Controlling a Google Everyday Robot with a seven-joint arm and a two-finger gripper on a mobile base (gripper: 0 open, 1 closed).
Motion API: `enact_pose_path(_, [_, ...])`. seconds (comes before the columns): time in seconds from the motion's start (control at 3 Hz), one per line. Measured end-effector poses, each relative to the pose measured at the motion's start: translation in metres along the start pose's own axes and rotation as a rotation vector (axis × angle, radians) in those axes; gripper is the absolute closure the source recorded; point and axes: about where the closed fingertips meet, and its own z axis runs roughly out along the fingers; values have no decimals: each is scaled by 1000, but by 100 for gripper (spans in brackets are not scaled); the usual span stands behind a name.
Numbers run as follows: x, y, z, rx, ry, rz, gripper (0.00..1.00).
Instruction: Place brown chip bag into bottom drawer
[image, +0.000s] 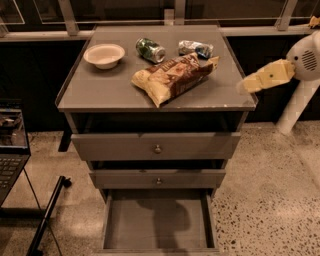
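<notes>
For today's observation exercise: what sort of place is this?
Probably an office or lab: a grey cabinet with a chip bag on top, a laptop at left. The claw hangs right of the cabinet.
</notes>
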Motion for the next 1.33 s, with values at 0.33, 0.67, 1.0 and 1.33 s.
enact_pose_path(0.33, [-21, 22, 24, -82, -170, 155, 0])
enact_pose_path(0.67, [-67, 33, 43, -92, -327, 175, 0])
enact_pose_path(1.0, [-108, 46, 62, -94, -406, 134, 0])
enact_pose_path(1.33, [-135, 68, 84, -117, -409, 31, 0])
